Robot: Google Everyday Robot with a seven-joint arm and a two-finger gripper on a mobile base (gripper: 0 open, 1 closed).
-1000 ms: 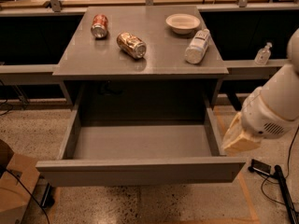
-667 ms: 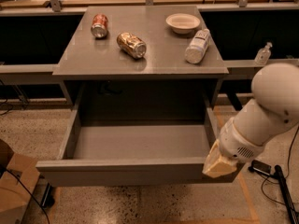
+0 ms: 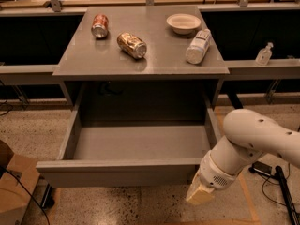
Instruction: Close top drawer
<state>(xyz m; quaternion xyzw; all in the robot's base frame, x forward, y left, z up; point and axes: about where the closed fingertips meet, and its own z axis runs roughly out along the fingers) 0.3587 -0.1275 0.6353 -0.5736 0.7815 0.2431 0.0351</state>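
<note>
The top drawer (image 3: 136,144) is a wide, shallow grey drawer, pulled far out from under the grey table top (image 3: 159,60). It holds nothing. Its long plain front panel (image 3: 117,172) faces me at the bottom. My gripper (image 3: 199,194) hangs from the white arm (image 3: 253,139) at the lower right, just in front of and below the right end of the front panel, pointing down toward the floor.
On the table top lie a red can (image 3: 100,26), a brown can (image 3: 131,45), a white bowl (image 3: 183,22) and a toppled clear bottle (image 3: 198,46). A cardboard box (image 3: 14,186) stands at the lower left. Cables and a stand leg (image 3: 281,186) lie at the right. A small bottle (image 3: 264,54) sits on the right shelf.
The arm has swung down and left: the gripper went from beside the drawer's right wall to in front of the front panel's right end. The drawer has not moved.
</note>
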